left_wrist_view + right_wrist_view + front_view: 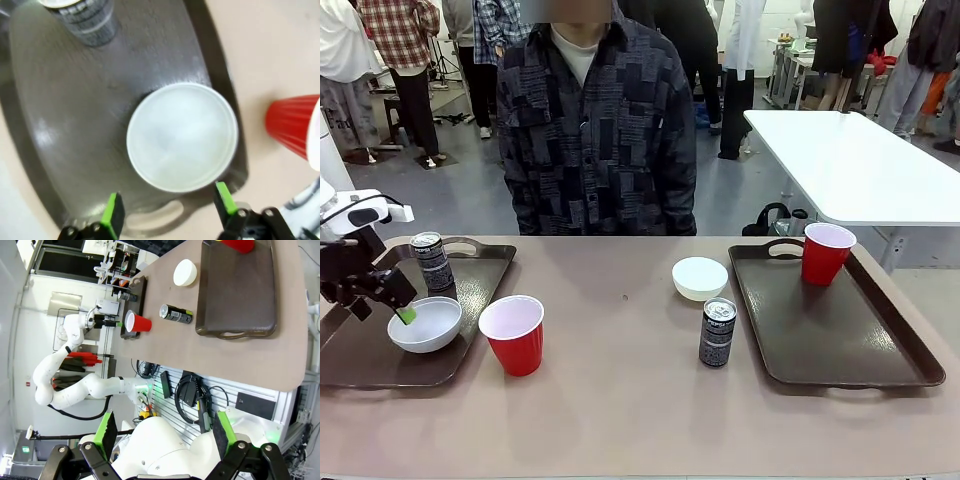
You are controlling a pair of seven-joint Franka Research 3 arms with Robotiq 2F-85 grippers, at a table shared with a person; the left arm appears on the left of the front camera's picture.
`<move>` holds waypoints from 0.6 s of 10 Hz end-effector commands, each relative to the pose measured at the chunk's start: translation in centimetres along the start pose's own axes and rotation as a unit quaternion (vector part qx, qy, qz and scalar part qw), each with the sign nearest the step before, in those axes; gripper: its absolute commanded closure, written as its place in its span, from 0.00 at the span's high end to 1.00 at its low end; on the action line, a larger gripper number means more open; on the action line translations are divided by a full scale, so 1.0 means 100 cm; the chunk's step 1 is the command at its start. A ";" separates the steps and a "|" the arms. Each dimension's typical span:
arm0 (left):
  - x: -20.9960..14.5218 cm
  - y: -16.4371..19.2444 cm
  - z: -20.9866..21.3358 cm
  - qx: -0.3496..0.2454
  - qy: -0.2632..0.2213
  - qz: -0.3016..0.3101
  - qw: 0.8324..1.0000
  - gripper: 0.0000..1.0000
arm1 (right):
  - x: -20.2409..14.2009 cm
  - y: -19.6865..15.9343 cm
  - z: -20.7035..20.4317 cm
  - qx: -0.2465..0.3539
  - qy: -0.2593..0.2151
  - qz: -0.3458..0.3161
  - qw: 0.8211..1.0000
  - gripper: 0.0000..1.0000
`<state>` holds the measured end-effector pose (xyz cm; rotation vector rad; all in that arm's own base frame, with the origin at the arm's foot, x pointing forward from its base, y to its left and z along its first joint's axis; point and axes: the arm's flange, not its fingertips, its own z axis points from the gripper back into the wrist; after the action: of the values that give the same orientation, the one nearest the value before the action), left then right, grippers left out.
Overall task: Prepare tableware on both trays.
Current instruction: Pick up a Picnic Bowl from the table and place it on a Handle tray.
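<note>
On the left tray (pixel 470 275), bowl (pixel 182 137) (near rim) by open left jaws; right jaws open.

White arm (pixel 150 445), black green-padded hand (pixel 169 206)

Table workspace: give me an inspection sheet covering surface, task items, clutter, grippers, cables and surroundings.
Surface: tan table, bare apart from the items below.
Job's things: left tray holds a can and a bowl; a red cup stands on the table beside it. Right tray holds a second red cup; second bowl and second can stand on the table to its left.
Clutter: nothing seen.
Grippers: left gripper open above the bowl, holding nothing; right gripper open, empty, away from the table.
Cables: black cable on the left arm; slotted panel with cables.
Surroundings: person standing at the far side; white table behind.
</note>
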<state>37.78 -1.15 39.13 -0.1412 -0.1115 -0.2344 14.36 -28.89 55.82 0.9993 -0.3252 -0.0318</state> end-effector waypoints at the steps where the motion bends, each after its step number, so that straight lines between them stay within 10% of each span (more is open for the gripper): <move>1: -0.002 -0.013 0.024 0.004 -0.003 -0.012 1.000 0.95 | 0.001 0.002 0.002 0.013 -0.007 0.009 1.000 1.00; 6: -0.001 -0.012 0.021 0.002 -0.005 -0.011 1.000 0.95 | 0.001 0.002 0.002 0.013 -0.007 0.009 1.000 1.00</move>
<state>37.21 -2.16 41.81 -0.1282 -0.1220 -0.2497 14.36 -28.89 55.82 0.9993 -0.3252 -0.0317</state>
